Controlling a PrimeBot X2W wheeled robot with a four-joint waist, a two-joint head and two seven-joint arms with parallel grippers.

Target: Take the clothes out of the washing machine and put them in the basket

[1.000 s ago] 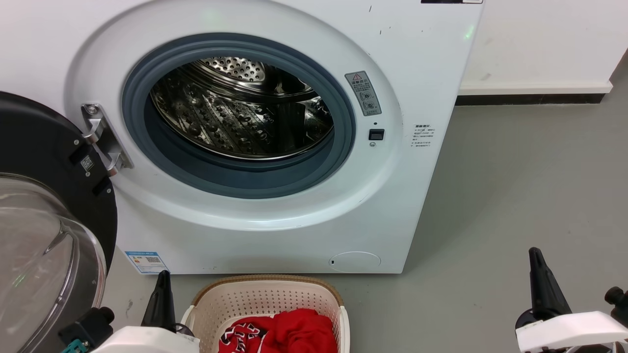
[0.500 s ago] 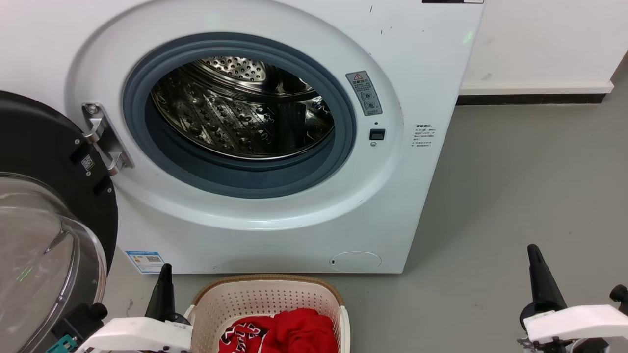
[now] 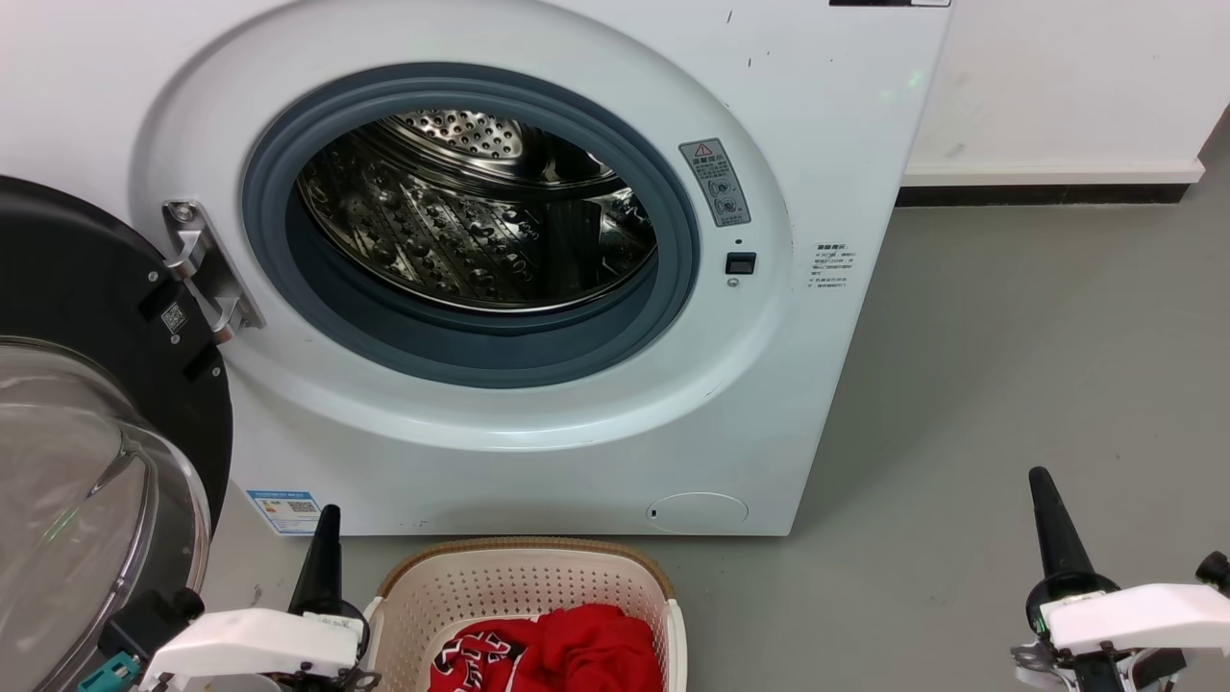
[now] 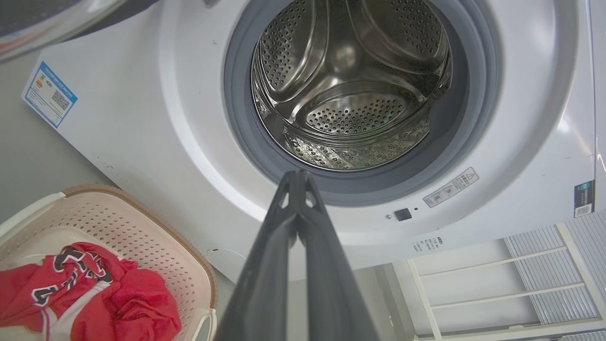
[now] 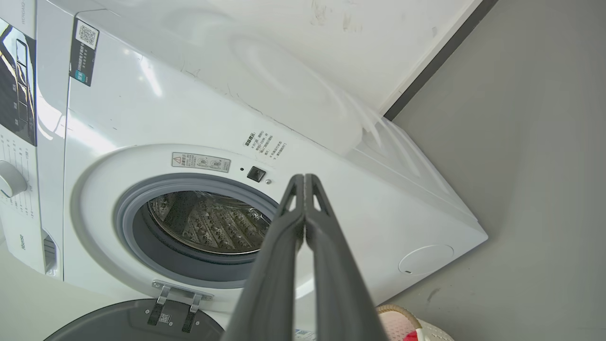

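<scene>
Glass door [image 3: 91,481] is hanging open at left: clear dome, black rim. Left gripper [image 3: 329,519] is sitting low just beside the basket [image 3: 524,546], fingers pressed together, gripping nothing. The basket, cream perforated plastic with a brown woven-look rim, is holding the clothes [image 3: 577,654]: soft crumpled red fabric, one piece showing black-and-white lettering. Washing machine [image 3: 538,452] drum [image 3: 461,240], dimpled perforated steel, is showing no fabric, so unloading is looking done. Right gripper [image 3: 1040,485] is hovering over the grey floor [image 3: 1009,336], fingers closed, empty.
</scene>
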